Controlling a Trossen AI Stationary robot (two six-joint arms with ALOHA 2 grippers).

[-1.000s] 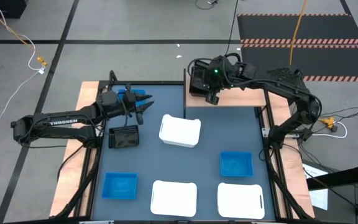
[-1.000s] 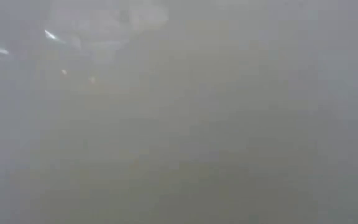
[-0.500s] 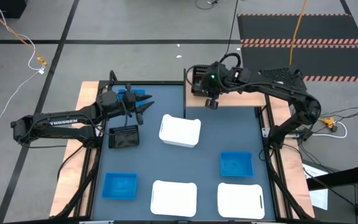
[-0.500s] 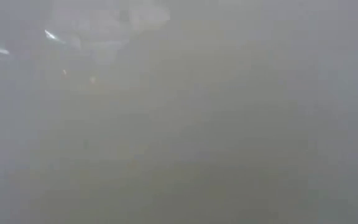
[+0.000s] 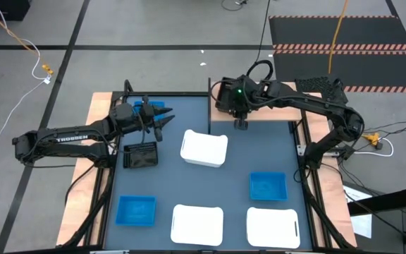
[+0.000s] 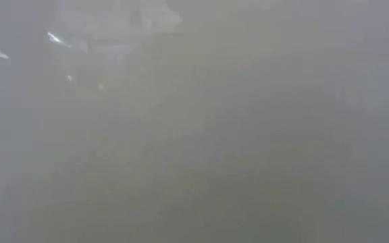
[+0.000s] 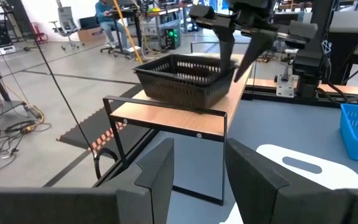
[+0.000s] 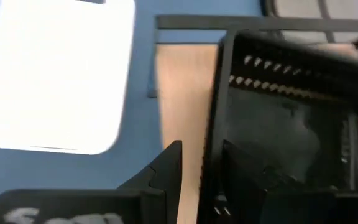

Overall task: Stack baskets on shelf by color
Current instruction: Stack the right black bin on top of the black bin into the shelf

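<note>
A black slatted basket [image 7: 179, 78] stands on the light-brown shelf [image 7: 185, 118] at the table's far right. My right gripper [image 7: 232, 67] slants down over the basket's near wall [image 8: 215, 124], open, one finger inside and one outside. In the high view the arm hides this basket. My left gripper [image 5: 166, 123] waits open at the far left, level, pointing at the shelf. A second black basket [image 5: 140, 155] lies on the table near it. White baskets [image 5: 204, 148] and blue baskets [image 5: 268, 185] rest flat on the tabletop. My right gripper straddles the black basket's near wall from above, slanting down. Bare shelf shows between the outer finger [image 8: 166, 171] and the wall. I cannot tell whether the inner finger [image 8: 247, 180] touches the wall. The basket sits flat on the shelf.
A blue basket [image 5: 150, 107] lies behind my left gripper at the far left. Another blue one [image 5: 135, 210] and two white ones [image 5: 197, 224] [image 5: 272, 227] line the near edge. Right of the black basket the shelf [image 5: 273, 111] is bare. The low view is all grey haze.
My right gripper has sunk toward the shelf and shifted a little toward the table's near edge, tipping further down. My left arm has kept still.
</note>
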